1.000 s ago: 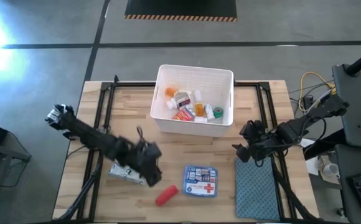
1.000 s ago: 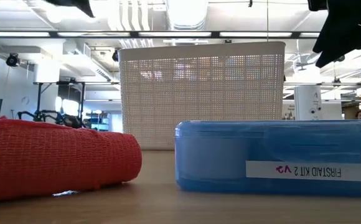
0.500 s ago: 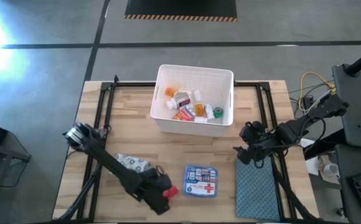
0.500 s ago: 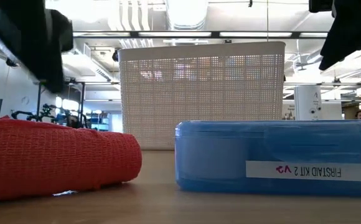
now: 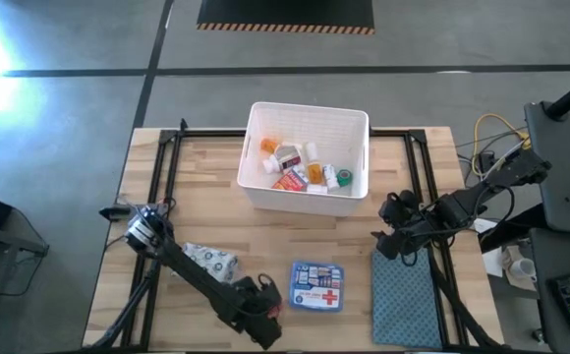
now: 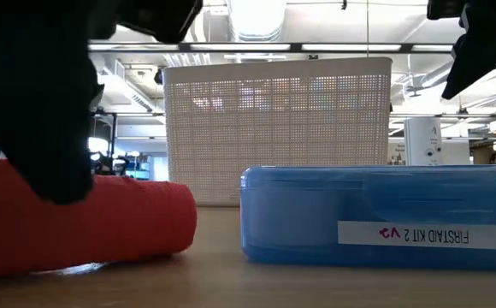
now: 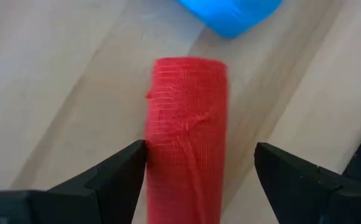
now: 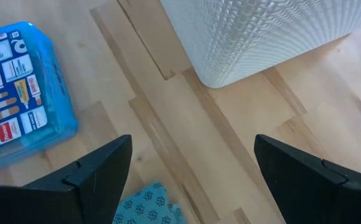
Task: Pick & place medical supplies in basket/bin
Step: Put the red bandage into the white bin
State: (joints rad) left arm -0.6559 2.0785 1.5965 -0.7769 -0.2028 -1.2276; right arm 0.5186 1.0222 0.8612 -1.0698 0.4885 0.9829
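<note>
The red tube point(image 7: 187, 168) lies flat on the wood, and it also shows in the low view point(image 6: 120, 227). My left gripper point(image 7: 199, 152) is open and low over it from above point(image 5: 262, 307), with one finger on each long side. The blue red-cross pouch point(image 5: 317, 286) lies flat just right of it. The grey patterned pack point(image 5: 211, 260) lies to its left. The white perforated bin point(image 5: 307, 157) stands at the far middle and holds several small bottles and boxes. My right gripper point(image 5: 393, 234) hangs open above the table, right of the bin point(image 8: 193, 143). My left gripper comes down from above with its fingers across the red tube, which lies flat on the table. One fingertip point(image 7: 134, 158) stands right at the tube's side point(image 7: 152, 155). I cannot tell whether it touches. The other finger point(image 7: 274, 162) is clear of the tube.
The teal-grey cloth mat point(image 5: 403, 300) covers the near right corner under my right gripper. Black frame rails point(image 5: 157, 187) run along both table sides. Bare wood lies between the bin and the pouch point(image 8: 187, 118).
My left gripper has swung from over the grey patterned pack toward the near edge and right, to the red tube, and has come down beside and over it. The grey pack is still partly covered by my left arm.
</note>
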